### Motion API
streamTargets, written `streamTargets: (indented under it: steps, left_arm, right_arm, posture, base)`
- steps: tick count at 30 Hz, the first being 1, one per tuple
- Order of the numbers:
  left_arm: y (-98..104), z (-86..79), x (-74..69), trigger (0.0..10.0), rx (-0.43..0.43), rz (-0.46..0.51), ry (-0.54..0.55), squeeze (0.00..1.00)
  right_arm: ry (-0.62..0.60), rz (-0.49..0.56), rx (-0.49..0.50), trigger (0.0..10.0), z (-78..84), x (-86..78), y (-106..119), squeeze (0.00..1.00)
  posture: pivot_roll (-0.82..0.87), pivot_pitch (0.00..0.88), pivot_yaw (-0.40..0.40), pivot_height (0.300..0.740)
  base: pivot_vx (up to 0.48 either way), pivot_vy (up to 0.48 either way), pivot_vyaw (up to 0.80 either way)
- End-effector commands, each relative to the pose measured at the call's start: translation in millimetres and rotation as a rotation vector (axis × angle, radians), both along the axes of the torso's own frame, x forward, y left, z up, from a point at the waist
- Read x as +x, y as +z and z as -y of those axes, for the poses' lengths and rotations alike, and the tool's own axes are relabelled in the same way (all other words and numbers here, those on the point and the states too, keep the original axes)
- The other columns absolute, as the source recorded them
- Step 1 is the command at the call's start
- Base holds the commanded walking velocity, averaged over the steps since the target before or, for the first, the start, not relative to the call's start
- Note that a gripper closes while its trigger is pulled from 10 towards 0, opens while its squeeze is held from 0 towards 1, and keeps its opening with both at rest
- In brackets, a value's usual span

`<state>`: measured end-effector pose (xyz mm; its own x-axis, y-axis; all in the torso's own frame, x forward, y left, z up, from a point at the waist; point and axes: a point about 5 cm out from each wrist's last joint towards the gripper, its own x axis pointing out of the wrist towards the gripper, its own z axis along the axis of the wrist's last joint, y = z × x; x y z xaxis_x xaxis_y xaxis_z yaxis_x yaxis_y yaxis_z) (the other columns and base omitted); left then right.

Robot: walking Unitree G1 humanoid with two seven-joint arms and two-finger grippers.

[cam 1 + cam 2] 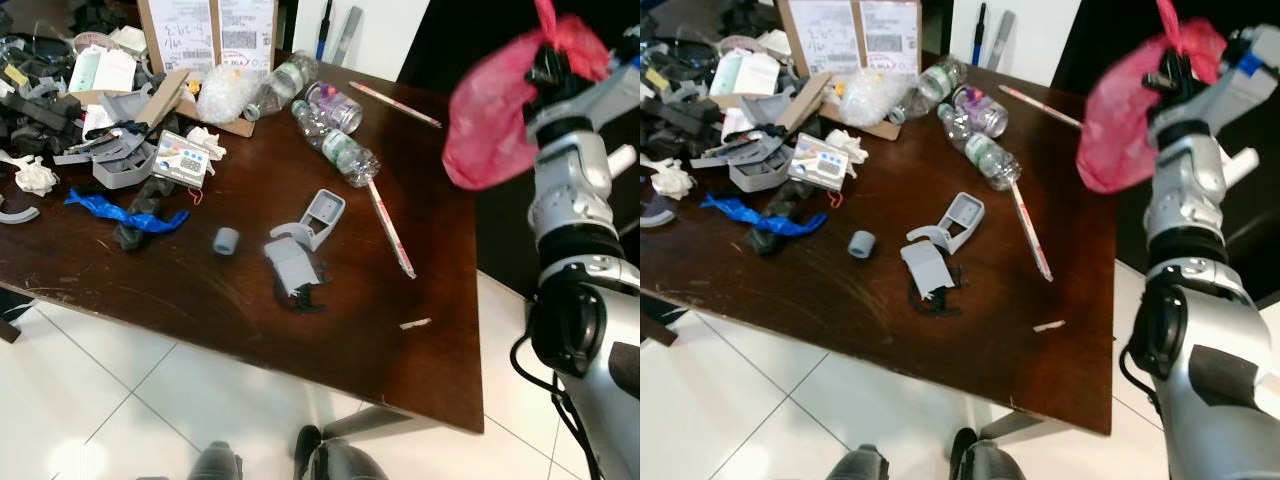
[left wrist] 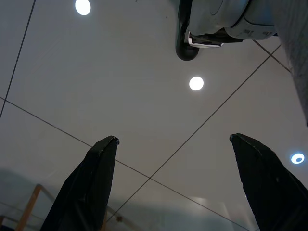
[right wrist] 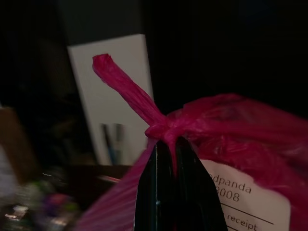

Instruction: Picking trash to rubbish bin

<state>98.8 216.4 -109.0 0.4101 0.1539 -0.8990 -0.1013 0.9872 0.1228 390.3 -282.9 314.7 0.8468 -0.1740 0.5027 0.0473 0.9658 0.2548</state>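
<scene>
Right arm raised, pink bag (image 1: 492,120) held off the table's (image 1: 420,380) right edge.
Right gripper (image 3: 169,161) pinches the bag's knotted neck, fingertips buried in plastic. Left gripper (image 2: 173,142) hangs spread over floor tiles (image 2: 120,96).

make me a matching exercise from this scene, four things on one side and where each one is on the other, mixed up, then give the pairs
Things:
1. pink bag
2. blue plastic scrap
3. grey cylinder
4. clear bottle

Places:
A. lying beside the long striped stick
B. held up by the right hand
C. table's left side, near the clutter
D. standing alone mid-table

Pairs: 1-B, 2-C, 3-D, 4-A
</scene>
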Motion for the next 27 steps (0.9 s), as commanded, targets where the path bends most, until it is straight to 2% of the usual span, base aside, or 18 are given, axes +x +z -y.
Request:
streamTargets:
  steps: [1, 4, 5, 7, 9, 10, 12, 13, 14, 16, 17, 18, 19, 21, 22, 23, 24, 27]
  left_arm:
    - [4.2, 2.7, 14.8, 10.0, -0.016, 0.064, -0.017, 0.00]
    - [4.1, 3.4, 15.5, 10.0, -0.015, 0.061, -0.020, 0.00]
    - [4.1, 3.4, 15.5, 10.0, -0.015, 0.061, -0.020, 0.00]
    - [4.2, 3.6, 15.8, 10.0, -0.015, 0.061, -0.021, 0.00]
    - [4.1, 4.0, 15.9, 10.0, -0.016, 0.061, -0.021, 0.00]
    - [4.1, 4.0, 15.9, 10.0, -0.016, 0.061, -0.021, 0.00]
    - [4.0, 4.0, 15.5, 10.0, -0.017, 0.060, -0.022, 0.00]
    - [3.9, 4.0, 15.1, 10.0, -0.018, 0.060, -0.023, 0.00]
    - [3.9, 4.0, 15.1, 10.0, -0.018, 0.060, -0.023, 0.00]
    - [3.9, 3.7, 14.8, 10.0, -0.019, 0.058, -0.025, 0.00]
    - [3.7, 3.7, 14.3, 10.0, -0.019, 0.055, -0.025, 0.00]
    - [3.7, 3.7, 14.3, 10.0, -0.019, 0.055, -0.025, 0.00]
    - [3.5, 3.8, 13.8, 10.0, -0.020, 0.052, -0.025, 0.00]
    - [3.5, 3.8, 13.8, 10.0, -0.020, 0.052, -0.025, 0.00]
    - [2.9, 4.8, 12.8, 10.0, -0.021, 0.045, -0.023, 0.00]
    - [2.9, 4.8, 12.8, 10.0, -0.021, 0.045, -0.023, 0.00]
    - [1.9, 6.7, 11.0, 10.0, -0.023, 0.035, -0.017, 0.00]
    - [0.7, 8.3, 8.2, 10.0, -0.023, 0.021, -0.013, 0.00]
  right_arm:
    - [-0.071, -0.012, -0.005, 0.0, 14.3, -5.5, -3.7, 0.00]
    - [-0.273, -0.120, -0.005, 0.0, 53.3, -21.7, -24.4, 0.00]
    - [-0.273, -0.120, -0.005, 0.0, 53.3, -21.7, -24.4, 0.00]
    - [-0.327, -0.174, -0.033, 0.0, 63.4, -27.0, -34.4, 0.00]
    - [-0.408, -0.312, -0.068, 0.0, 80.6, -38.6, -65.3, 0.00]
    - [-0.408, -0.312, -0.068, 0.0, 80.6, -38.6, -65.3, 0.00]
    - [-0.455, -0.415, -0.090, 0.0, 90.0, -48.1, -89.8, 0.00]
    - [-0.473, -0.455, -0.104, 0.0, 92.5, -51.7, -99.5, 0.00]
    - [-0.473, -0.455, -0.104, 0.0, 92.5, -51.7, -99.5, 0.00]
    - [-0.511, -0.569, -0.130, 0.0, 97.7, -62.7, -127.5, 0.00]
    - [-0.532, -0.658, -0.144, 0.0, 99.8, -71.8, -149.7, 0.00]
    - [-0.532, -0.658, -0.144, 0.0, 99.8, -71.8, -149.7, 0.00]
    - [-0.548, -0.733, -0.144, 0.0, 101.5, -81.3, -169.2, 0.00]
    - [-0.548, -0.733, -0.144, 0.0, 101.5, -81.3, -169.2, 0.00]
    - [-0.574, -0.896, -0.131, 0.0, 102.7, -106.8, -213.2, 0.00]
    - [-0.574, -0.896, -0.131, 0.0, 102.7, -106.8, -213.2, 0.00]
    - [-0.578, -1.021, -0.107, 0.0, 100.1, -130.8, -247.7, 0.00]
    - [-0.566, -1.109, -0.107, 0.0, 94.2, -146.9, -270.8, 0.00]
  posture:
    - [0.22, 0.121, -0.104, 0.740]
    - [0.22, 0.114, -0.104, 0.740]
    - [0.22, 0.114, -0.104, 0.740]
    - [0.22, 0.111, -0.106, 0.740]
    - [0.21, 0.114, -0.108, 0.740]
    - [0.21, 0.114, -0.108, 0.740]
    - [0.21, 0.115, -0.107, 0.740]
    - [0.20, 0.117, -0.106, 0.740]
    - [0.20, 0.117, -0.106, 0.740]
    - [0.19, 0.120, -0.106, 0.740]
    - [0.19, 0.123, -0.109, 0.740]
    - [0.19, 0.123, -0.109, 0.740]
    - [0.19, 0.124, -0.110, 0.740]
    - [0.19, 0.124, -0.110, 0.740]
    - [0.19, 0.128, -0.113, 0.740]
    - [0.19, 0.128, -0.113, 0.740]
    - [0.19, 0.132, -0.119, 0.740]
    - [0.19, 0.135, -0.120, 0.740]
  base:
    - [0.000, 0.000, 0.00]
    - [0.000, 0.000, 0.00]
    - [0.000, 0.000, 0.00]
    - [0.000, 0.000, 0.00]
    - [0.000, 0.000, 0.00]
    - [0.000, 0.000, 0.00]
    - [0.000, 0.000, 0.00]
    - [0.000, 0.000, 0.00]
    - [0.000, 0.000, 0.00]
    - [0.000, 0.000, 0.00]
    - [0.000, 0.000, 0.00]
    - [0.000, 0.000, 0.00]
    - [0.000, 0.000, 0.00]
    - [0.000, 0.000, 0.00]
    - [0.000, 0.000, 0.00]
    - [0.000, 0.000, 0.00]
    - [0.000, 0.000, 0.00]
    - [0.000, 0.000, 0.00]
